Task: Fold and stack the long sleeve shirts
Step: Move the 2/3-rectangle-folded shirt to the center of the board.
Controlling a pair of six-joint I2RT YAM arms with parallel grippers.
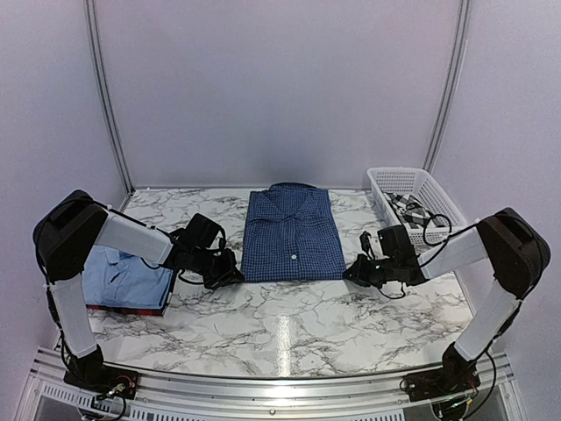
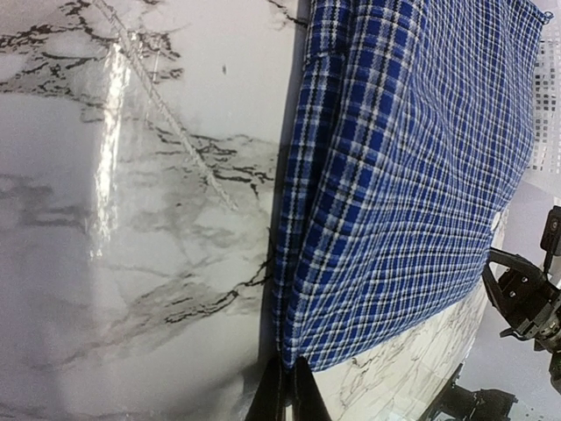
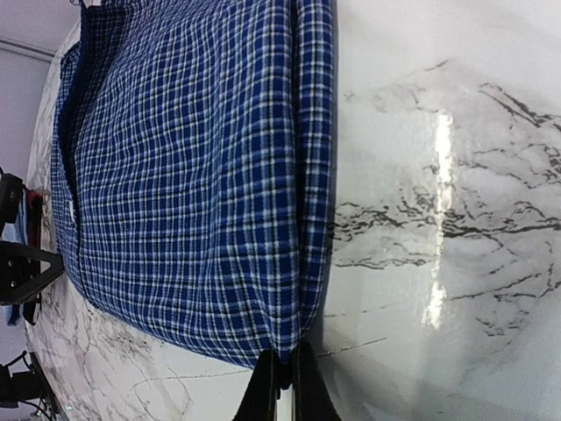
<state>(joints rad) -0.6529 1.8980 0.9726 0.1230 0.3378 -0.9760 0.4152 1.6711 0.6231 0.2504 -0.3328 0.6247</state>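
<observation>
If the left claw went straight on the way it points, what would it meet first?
The navy checked shirt: the left claw is pinched on its corner, its folded edge running straight ahead.

Overhead view, whole table (image 1: 289, 326); wrist views close, sharing navy shirt (image 1: 292, 237).

No text, brand, number or sign can be read in any view. What may be a small white tag (image 3: 68, 207) sits on the front of the navy checked shirt (image 3: 193, 175), too small to show any print.
</observation>
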